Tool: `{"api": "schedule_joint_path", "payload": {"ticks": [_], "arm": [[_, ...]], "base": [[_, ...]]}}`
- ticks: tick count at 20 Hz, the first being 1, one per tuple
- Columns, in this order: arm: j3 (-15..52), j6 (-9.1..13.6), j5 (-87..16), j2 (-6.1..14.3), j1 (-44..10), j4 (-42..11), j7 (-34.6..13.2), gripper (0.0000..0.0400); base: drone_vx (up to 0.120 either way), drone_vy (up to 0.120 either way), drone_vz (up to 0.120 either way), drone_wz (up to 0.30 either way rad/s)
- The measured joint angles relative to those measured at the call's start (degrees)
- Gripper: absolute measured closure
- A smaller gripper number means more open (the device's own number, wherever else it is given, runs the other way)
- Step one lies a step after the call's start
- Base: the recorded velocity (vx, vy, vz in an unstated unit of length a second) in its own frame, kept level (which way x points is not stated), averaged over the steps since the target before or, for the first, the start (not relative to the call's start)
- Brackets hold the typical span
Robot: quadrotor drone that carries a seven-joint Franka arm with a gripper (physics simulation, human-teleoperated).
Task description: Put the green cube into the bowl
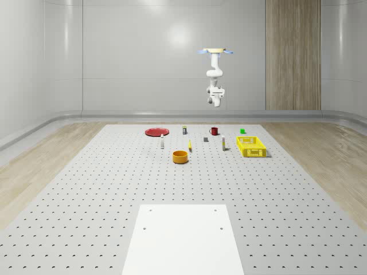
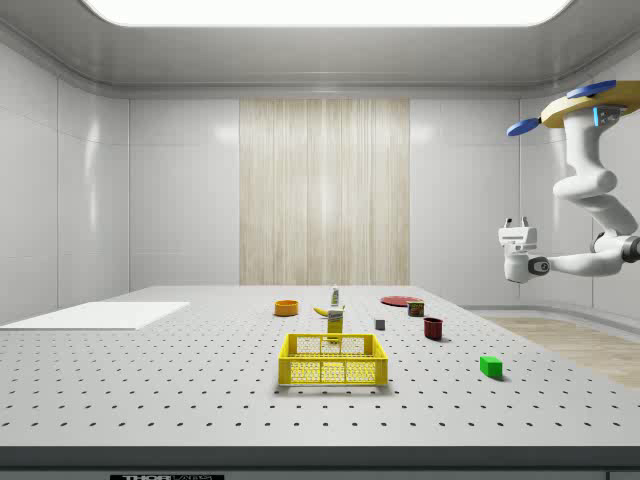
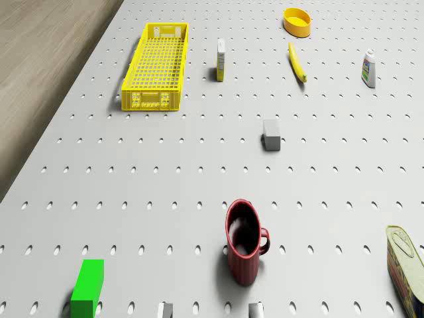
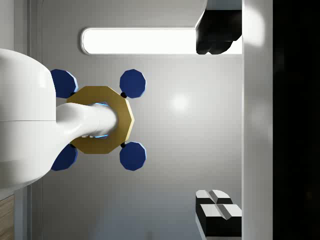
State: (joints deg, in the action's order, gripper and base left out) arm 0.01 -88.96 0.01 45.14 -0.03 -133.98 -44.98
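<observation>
Hovered high above surface's (image 1: 114, 189) far edge, near green cube (image 2: 490, 366). My jaws pointed upward, spread apart, holding nothing. Bowl (image 1: 180, 156) sat well apart from cube.

- Walls (image 1: 137, 57): pale grey panels, glossy.
- Wood-slat panel (image 2: 324, 190) set in one wall.
- Floor (image 1: 34, 172): light wood planks.
- Table (image 1: 103, 195): grey, perforated; white plate (image 1: 183, 240) on it.
- Ceiling light (image 2: 320, 10): long, bright.

1. Bright, even light from a ceiling panel (image 2: 320, 10) at 12 o'clock.
2. Soft glare patches on the walls (image 1: 179, 35).
3. Faint, short shadow under the mug (image 3: 245, 250).
</observation>
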Motion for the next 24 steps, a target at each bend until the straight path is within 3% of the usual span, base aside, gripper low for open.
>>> {"api": "schedule_joint_path", "payload": {"ticks": [6,11,14,19,24], "arm": [[0.08,5.61,0.06,-1.45,-0.16,7.33,0.09,0.0],[0.14,8.83,0.09,-3.4,-0.24,12.73,0.12,0.0],[0.16,9.95,0.11,-4.18,-0.28,14.76,0.14,0.0],[0.19,10.78,0.13,-4.78,-0.34,16.41,0.16,0.0],[0.22,10.93,0.14,-4.89,-0.38,16.89,0.18,0.0]], "base": [[0.113,0.12,0.0,0.0],[0.12,0.12,0.0,0.0],[0.12,0.12,0.0,0.0],[0.0,0.12,0.0,0.0],[0.12,0.12,0.0,0.0]]}}
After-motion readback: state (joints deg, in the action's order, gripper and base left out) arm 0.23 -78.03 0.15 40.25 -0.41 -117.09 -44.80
